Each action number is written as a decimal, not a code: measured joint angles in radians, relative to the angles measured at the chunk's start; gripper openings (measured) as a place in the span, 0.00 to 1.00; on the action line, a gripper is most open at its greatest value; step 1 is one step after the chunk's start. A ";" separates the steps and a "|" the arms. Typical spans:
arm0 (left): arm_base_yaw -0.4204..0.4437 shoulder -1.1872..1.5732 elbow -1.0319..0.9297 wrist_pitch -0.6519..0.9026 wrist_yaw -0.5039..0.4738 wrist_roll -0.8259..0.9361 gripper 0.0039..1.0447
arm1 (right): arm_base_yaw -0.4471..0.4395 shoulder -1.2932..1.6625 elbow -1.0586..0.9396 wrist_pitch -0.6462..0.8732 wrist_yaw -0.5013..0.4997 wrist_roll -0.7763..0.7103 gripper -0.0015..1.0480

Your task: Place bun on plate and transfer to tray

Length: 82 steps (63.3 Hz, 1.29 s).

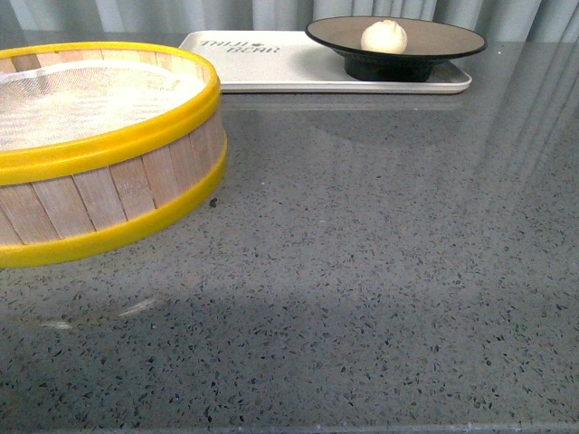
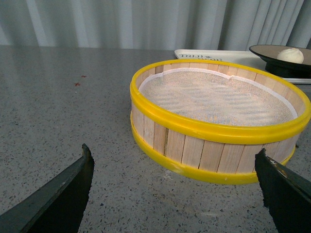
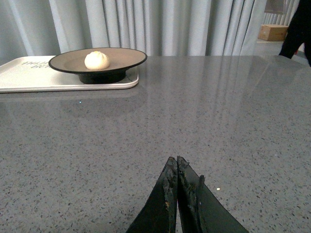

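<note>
Grey curtains hang behind a speckled grey table [image 1: 380, 298]. At the far edge, the bun [image 1: 384, 36] is seen resting on the plate [image 1: 452, 38], and the plate is already set on the tray [image 1: 271, 72]. Both steps look done. The steamer [image 1: 99, 136] stands empty of buns. The left gripper [image 2: 177, 187] is held wide apart near the steamer; the right gripper [image 3: 177, 167] is pressed together, holding nothing. Only a retreat seems called for.
</note>
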 joint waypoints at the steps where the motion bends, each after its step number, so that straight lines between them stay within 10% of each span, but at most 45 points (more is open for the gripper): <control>1: 0.000 0.000 0.000 0.000 0.000 0.000 0.94 | 0.000 -0.003 -0.001 -0.002 0.000 0.000 0.02; 70: 0.000 0.000 0.000 0.000 0.000 0.000 0.94 | 0.000 -0.373 -0.041 -0.327 0.000 -0.001 0.02; 82: 0.000 0.000 0.000 0.000 0.000 0.000 0.94 | 0.000 -0.373 -0.041 -0.327 0.000 -0.002 0.35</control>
